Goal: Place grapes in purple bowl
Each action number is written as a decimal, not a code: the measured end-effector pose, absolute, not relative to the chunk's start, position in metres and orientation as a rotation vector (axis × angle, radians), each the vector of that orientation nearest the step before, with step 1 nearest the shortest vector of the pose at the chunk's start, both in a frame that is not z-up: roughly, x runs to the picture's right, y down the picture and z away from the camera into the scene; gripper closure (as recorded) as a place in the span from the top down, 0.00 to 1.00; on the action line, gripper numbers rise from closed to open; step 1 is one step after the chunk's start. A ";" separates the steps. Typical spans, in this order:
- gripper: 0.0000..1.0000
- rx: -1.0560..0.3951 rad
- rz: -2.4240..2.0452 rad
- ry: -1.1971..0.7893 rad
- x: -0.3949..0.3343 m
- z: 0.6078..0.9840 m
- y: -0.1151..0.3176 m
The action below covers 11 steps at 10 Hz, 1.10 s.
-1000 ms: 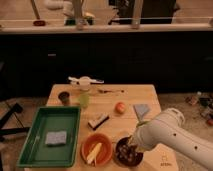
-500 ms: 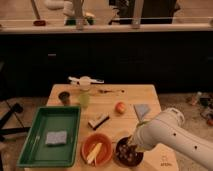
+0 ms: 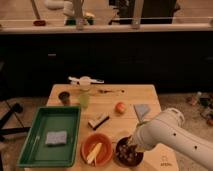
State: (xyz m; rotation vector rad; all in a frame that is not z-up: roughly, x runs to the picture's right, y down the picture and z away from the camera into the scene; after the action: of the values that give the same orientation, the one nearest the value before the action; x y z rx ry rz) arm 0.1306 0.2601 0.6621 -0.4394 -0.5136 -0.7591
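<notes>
Grapes (image 3: 126,149) appearing to be lying inside the purple bowl (image 3: 120,159) at the worktop's (image 3: 150,95) near edge, beside the orange bowl (image 3: 86,150); the pincer (image 3: 132,145) is hovering right over them, its grip impossible to tell, so release and retreat are looking like all that remains

I am facing a wooden table (image 3: 150,95) that is standing on a pale floor (image 3: 30,95). A black partition panel is standing behind it, and a long metal rail is running above the panel. Black chair legs (image 3: 9,116) are showing at the left. My gripper (image 3: 131,144) is hanging low over the table's near right end.
</notes>
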 end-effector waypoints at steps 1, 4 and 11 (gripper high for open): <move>0.04 -0.439 -0.759 -0.514 0.131 0.662 0.260; 0.03 -0.439 -0.759 -0.513 0.131 0.662 0.260; 0.72 -0.439 -0.758 -0.513 0.131 0.662 0.260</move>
State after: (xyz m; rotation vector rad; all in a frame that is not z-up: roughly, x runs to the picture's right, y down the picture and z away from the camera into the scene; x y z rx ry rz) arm 0.1310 0.2601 0.6620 -0.4393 -0.5130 -0.7581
